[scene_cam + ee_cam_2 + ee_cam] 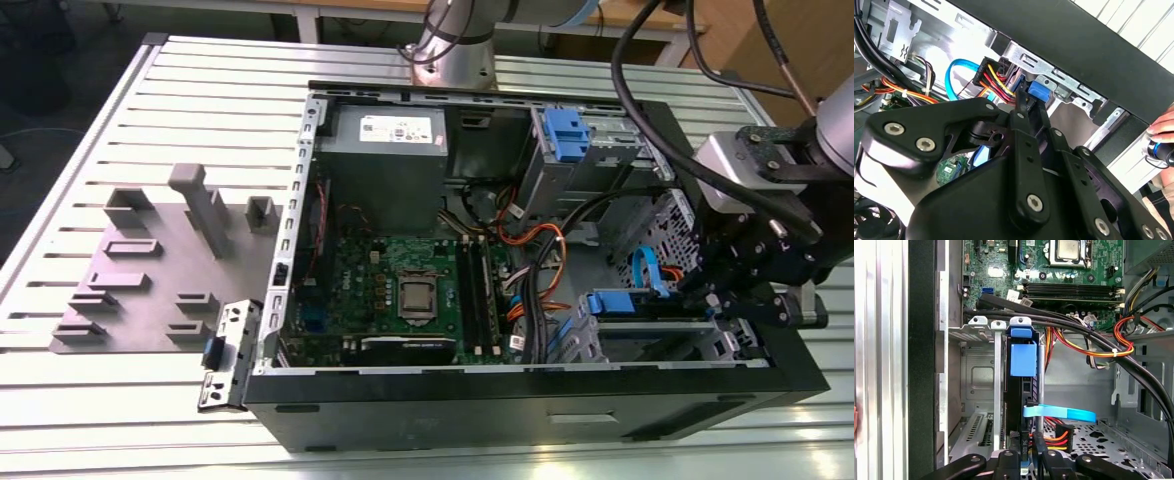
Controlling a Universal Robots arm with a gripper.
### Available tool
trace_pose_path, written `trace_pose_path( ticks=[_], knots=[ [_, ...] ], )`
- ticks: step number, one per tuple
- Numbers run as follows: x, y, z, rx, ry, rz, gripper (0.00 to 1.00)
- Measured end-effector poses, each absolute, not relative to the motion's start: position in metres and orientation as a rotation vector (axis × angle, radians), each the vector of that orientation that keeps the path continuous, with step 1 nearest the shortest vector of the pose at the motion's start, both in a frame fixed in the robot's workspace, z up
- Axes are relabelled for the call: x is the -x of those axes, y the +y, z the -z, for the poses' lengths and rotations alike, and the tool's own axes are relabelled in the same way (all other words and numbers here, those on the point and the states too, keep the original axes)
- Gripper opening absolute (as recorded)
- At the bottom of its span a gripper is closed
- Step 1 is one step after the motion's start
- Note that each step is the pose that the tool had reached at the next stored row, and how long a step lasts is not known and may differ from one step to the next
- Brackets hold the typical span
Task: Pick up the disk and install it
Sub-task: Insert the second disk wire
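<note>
hand (pixel 1024 460): at the disk's cabled end; grip can't be told, tips hidden
disk (pixel 1021 390): on edge in the case's (pixel 534 385) drive bay, mostly hidden
cables (pixel 1051 432): at the disk's end

A work table (pixel 120 110) with a top of pale metal slats was seen in the exterior view, the slats running across it from side to side. A flat grey fixture plate (pixel 147 290) with raised blocks and one taller post was laid on it toward the exterior view's left. Beyond the table's far edge a dark floor (pixel 54 60) was visible, and table legs (pixel 307 22) were made out there — light-coloured, upright. Wooden panelling (pixel 734 40) was seen at the far corner on the exterior view's right. The slats were unevenly lit, but with no hard shadows.
</note>
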State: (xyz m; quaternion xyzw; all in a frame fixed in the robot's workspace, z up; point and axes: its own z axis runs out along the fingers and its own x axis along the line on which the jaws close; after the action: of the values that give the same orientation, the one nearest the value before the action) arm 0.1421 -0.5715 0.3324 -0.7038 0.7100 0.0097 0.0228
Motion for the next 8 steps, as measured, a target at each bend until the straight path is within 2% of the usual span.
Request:
trace_pose_path(
  ticks=[8],
  knots=[
    [-0.1422,-0.5715,-0.3324,2.18,2.199,-0.03,0.24]
  ],
)
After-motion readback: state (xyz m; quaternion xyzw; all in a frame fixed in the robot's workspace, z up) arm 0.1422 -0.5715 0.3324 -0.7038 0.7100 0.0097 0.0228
